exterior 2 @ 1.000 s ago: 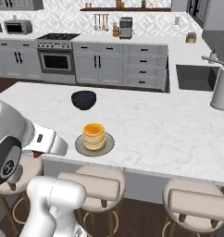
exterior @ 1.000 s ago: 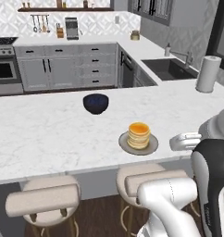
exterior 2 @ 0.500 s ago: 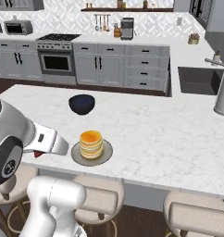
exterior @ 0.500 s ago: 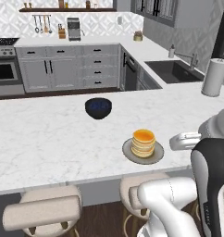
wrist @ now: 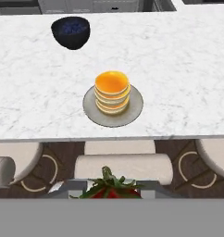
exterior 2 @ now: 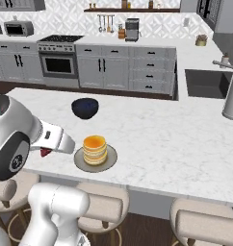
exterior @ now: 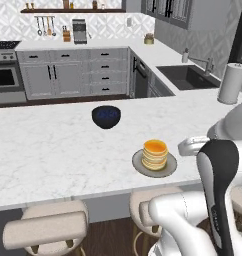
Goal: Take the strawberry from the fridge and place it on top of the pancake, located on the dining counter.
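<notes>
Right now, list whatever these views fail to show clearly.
- Strawberry: hand view, lower half cut off by the bottom band; a red speck in the right base view, behind the arm.
- Pincer: fingertips hidden by the berry's leaves.
- Bowl contents: too small and dark.
- Paper towel roll: cut by the right edge in the right base view only.

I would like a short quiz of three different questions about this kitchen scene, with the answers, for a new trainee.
1. True or false: the gripper holds the strawberry.
2. What is on the plate? A) pancakes B) a bowl C) nothing
3. Fill in: the dark bowl stands on the ____ counter.

Key: 1 true. 2 A: the pancakes are stacked there, nothing on top yet. 3 dining.
</notes>
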